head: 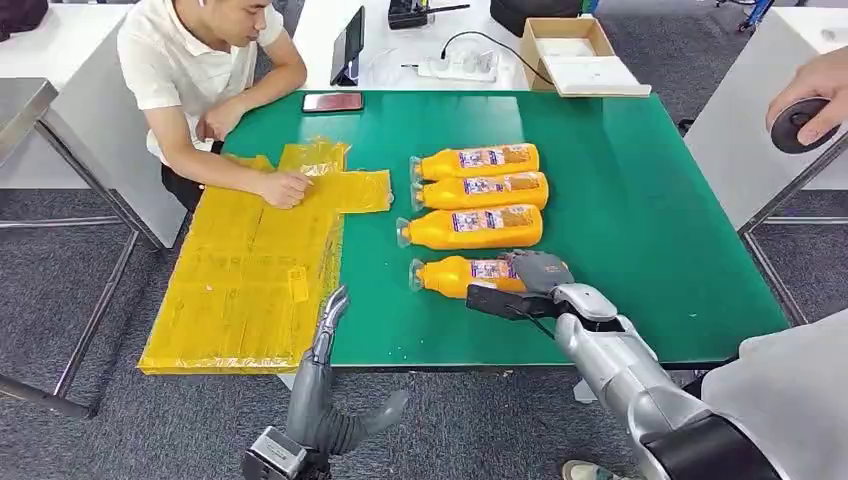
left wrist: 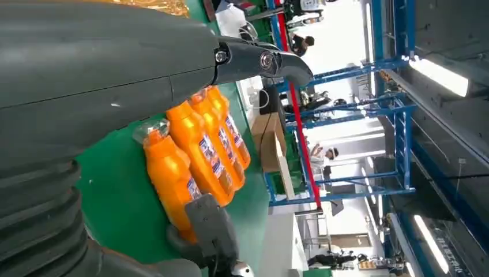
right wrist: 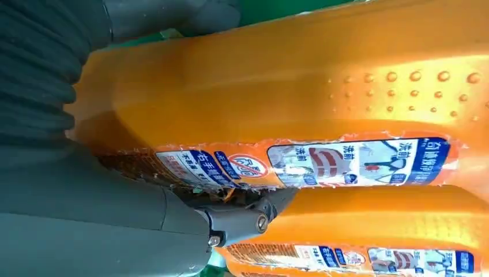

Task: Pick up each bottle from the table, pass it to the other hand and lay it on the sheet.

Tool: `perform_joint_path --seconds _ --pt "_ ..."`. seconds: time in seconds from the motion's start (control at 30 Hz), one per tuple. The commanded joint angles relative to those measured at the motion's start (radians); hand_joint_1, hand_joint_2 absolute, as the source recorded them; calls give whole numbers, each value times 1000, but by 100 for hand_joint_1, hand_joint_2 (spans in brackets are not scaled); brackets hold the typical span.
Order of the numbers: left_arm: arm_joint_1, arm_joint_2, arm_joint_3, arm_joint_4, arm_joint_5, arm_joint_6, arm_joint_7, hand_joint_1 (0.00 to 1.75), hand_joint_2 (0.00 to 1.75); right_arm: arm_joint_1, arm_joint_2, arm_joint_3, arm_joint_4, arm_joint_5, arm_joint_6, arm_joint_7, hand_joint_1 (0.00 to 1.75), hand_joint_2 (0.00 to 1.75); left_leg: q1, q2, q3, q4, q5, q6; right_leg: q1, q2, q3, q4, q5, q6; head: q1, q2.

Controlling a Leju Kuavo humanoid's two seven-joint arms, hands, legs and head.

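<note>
Grey carpet [head: 90,300] is covering the floor around the green table [head: 640,210]. White desks are standing behind it, one [head: 420,30] carrying an open cardboard box [head: 575,50], a power strip [head: 460,68] and a laptop [head: 348,45]. A steel table [head: 25,105] is showing at the left. In the left wrist view, blue racking [left wrist: 398,115] is rising under glowing ceiling strip lights [left wrist: 441,78]

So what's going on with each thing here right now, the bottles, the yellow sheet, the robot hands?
Nearest bottle: lying on its side on the table, right robot hand on its base end; a firm grip cannot be told.
Three other bottles: lying side by side, untouched.
Yellow sheet: spread flat, no bottles on it, a person's hand pressing on it.
Left robot hand: holds nothing, raised at the table edge.
Phone: lying flat.
</note>
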Motion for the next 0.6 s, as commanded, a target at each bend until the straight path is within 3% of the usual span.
perform_joint_path --seconds 0.03,0.27,0.33,0.43,0.6 --pt "-12 21 -1 28 3 13 1 0 175 71 9 40 86 -52 26 -28 175 175 2 -1 4 -2 0 -2 2 -2 5 -3 -1 -2 0 0" --pt "-14 20 -1 30 6 15 -1 0 175 87 15 33 79 -81 31 -55 175 175 1 -1 8 -2 0 -2 2 -2 9 -3 -1 -2 0 0" --pt "-6 4 24 31 49 25 18 0 175 123 24 -14 45 -173 48 -149 175 175 2 -1 9 -3 0 -2 2 -3 10 -3 -1 -2 0 0" --pt "9 -32 90 58 171 71 131 0 175 249 50 -107 -143 -371 69 -261 175 175 3 -2 11 -3 0 -2 3 -3 12 -5 -1 -3 0 0" --pt "36 -42 130 101 414 121 202 0 175 439 120 -128 -597 -632 47 -235 175 175 4 9 17 -5 -4 -6 6 7 15 -6 0 -5 1 0"
